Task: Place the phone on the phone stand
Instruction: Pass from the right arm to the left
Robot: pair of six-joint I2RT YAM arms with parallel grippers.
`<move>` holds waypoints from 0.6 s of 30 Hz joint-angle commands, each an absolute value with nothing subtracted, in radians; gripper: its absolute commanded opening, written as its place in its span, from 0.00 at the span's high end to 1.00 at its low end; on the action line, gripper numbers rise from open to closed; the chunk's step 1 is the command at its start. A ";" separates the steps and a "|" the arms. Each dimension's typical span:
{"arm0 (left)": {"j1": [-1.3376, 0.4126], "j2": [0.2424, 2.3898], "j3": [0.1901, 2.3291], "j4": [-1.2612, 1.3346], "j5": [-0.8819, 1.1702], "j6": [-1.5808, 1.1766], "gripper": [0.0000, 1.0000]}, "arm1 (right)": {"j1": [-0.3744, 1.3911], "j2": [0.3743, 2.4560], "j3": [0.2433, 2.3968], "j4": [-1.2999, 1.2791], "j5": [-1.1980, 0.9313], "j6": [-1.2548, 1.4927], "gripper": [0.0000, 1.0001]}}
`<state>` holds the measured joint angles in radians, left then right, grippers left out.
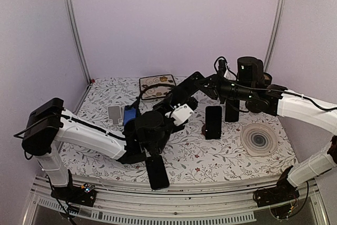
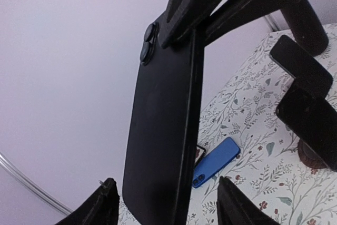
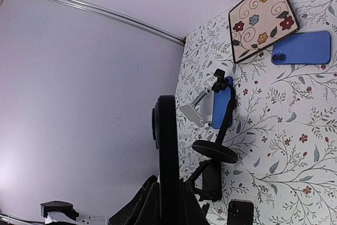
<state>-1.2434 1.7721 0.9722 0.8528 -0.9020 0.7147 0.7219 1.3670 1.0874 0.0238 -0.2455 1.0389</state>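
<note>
The left gripper (image 2: 166,183) is seen spread, its two fingertips set either side of one end of the black phone (image 2: 163,119), with a gap left on each side. The phone is held clear of the table, pinched at the end bearing its camera lenses by the right gripper (image 3: 168,196), whose jaws are pressed together on it. Beyond it, on the floral table (image 2: 247,130), a blue phone (image 2: 216,162) is laid flat and a black phone stand (image 3: 213,151) with a round base is seen standing
</note>
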 commanded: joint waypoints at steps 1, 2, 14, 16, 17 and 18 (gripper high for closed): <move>-1.262 1.824 1.018 1.038 -0.995 0.896 0.40 | 0.729 1.309 1.064 0.091 -0.246 1.079 0.98; -1.262 1.837 1.026 1.059 -1.007 0.921 0.41 | 0.729 1.304 1.058 0.091 -0.242 1.083 0.98; -1.263 1.937 1.091 1.270 -1.079 1.143 0.80 | 0.733 1.288 1.039 0.094 -0.241 1.107 0.98; -1.262 1.938 1.095 1.274 -1.081 1.149 0.89 | 0.734 1.287 1.037 0.096 -0.243 1.105 0.98; -1.263 1.938 1.098 1.277 -1.081 1.153 0.92 | 0.735 1.286 1.036 0.098 -0.243 1.106 0.98; -1.263 1.940 1.100 1.281 -1.081 1.159 0.96 | 0.736 1.285 1.035 0.099 -0.242 1.105 0.98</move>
<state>-1.2552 1.9381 1.0637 1.1629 -1.0523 1.1553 0.7280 1.3209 1.0405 0.0456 -0.2367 1.1175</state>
